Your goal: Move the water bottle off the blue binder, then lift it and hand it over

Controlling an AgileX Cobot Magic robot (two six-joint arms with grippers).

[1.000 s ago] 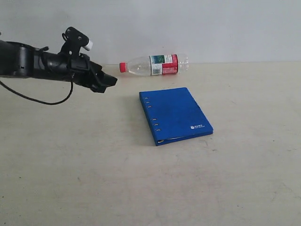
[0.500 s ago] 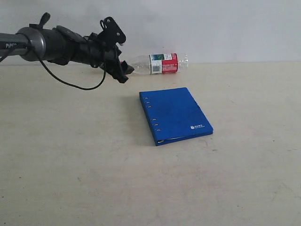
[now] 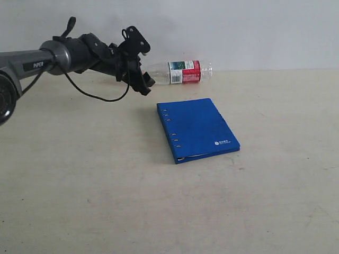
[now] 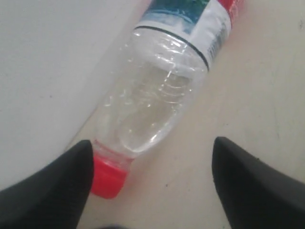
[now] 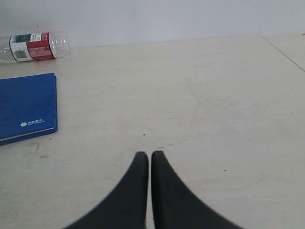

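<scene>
Light: we see soft, even brightness in every view.
Shadows: we find a faint one along the blue binder (image 3: 197,130).
Glare: we note small highlights on the water bottle (image 4: 157,95).
Focus: the left gripper (image 4: 152,143) looks blurred to us.

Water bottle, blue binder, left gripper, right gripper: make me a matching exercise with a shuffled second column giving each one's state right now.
1. water bottle
2. blue binder
3. left gripper
4. right gripper

A. shut
B. clear, lying on its side
C. open
D. lying flat, nothing on it

Pairs: 1-B, 2-D, 3-C, 4-A
</scene>
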